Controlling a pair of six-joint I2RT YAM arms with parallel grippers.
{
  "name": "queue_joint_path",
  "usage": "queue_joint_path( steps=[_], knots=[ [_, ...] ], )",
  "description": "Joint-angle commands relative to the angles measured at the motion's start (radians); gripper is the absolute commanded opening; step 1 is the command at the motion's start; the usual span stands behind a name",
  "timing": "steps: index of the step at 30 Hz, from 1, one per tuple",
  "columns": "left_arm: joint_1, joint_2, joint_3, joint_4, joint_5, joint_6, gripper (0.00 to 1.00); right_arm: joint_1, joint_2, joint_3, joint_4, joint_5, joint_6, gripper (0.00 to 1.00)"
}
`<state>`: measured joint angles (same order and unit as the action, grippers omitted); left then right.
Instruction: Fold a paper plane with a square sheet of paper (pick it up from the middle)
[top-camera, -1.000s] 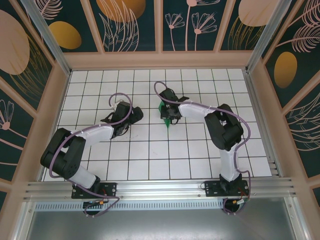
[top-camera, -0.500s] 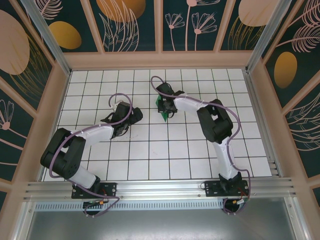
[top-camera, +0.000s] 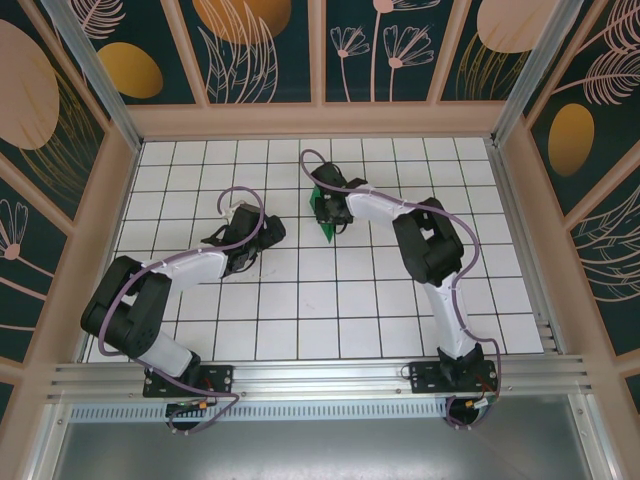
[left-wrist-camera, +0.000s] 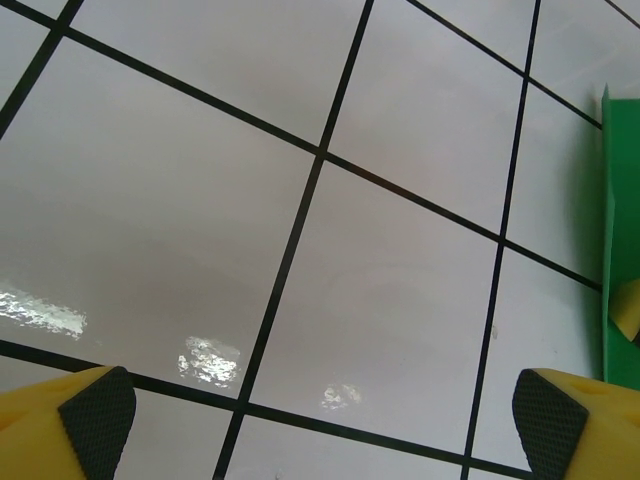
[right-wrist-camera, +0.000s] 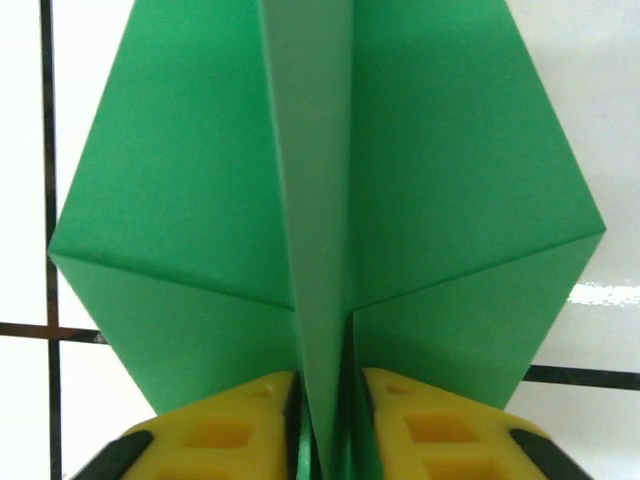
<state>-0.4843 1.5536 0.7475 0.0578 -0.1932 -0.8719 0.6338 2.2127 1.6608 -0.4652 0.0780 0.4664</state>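
Going from the bottom of the overhead view up: both arm bases sit at the near edge of the white grid table (top-camera: 300, 310). The left arm reaches toward the left-centre of the frame, where the left gripper (left-wrist-camera: 322, 412) hovers over bare tile, jaws spread wide with nothing between them. Its own camera catches a strip of green at the right edge. Further up, just above the middle of the overhead frame, the right gripper (right-wrist-camera: 325, 425) is at the paper plane (right-wrist-camera: 330, 180), which lies on the tiles there. In the right wrist view the folding looks basically done to me. It's not a flat square. It's got two wings spread left and right with diagonal creases, plus a raised centre keel running straight down between the yellow fingers (right-wrist-camera: 235, 430). The shape narrows toward the top of that frame, but the tip is cut off, so I can't judge how sharp it is. The jaws stand close in on either side of the keel, and I honestly can't tell if they're pinching it or have a sliver of slack. My guess at what's left: let go cleanly and back the arm off.
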Motion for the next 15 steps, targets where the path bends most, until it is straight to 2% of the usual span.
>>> queue_joint_path(
  steps=[1, 8, 12, 15],
  knots=[
    [0.004, -0.034, 0.043, -0.047, -0.039, 0.017, 0.99, 0.002, -0.095, 0.051, -0.046, -0.003, -0.008, 0.35],
    [0.012, -0.11, 0.125, -0.121, -0.182, 0.09, 0.98, -0.026, -0.293, -0.019, 0.022, 0.027, -0.011, 0.63],
    [0.032, -0.167, 0.153, -0.14, -0.313, 0.155, 0.99, -0.081, -0.459, -0.159, 0.123, 0.119, -0.014, 0.74],
    [0.055, -0.209, 0.141, -0.105, -0.388, 0.227, 0.98, -0.173, -0.595, -0.299, 0.224, 0.171, -0.031, 0.84]
  ],
)
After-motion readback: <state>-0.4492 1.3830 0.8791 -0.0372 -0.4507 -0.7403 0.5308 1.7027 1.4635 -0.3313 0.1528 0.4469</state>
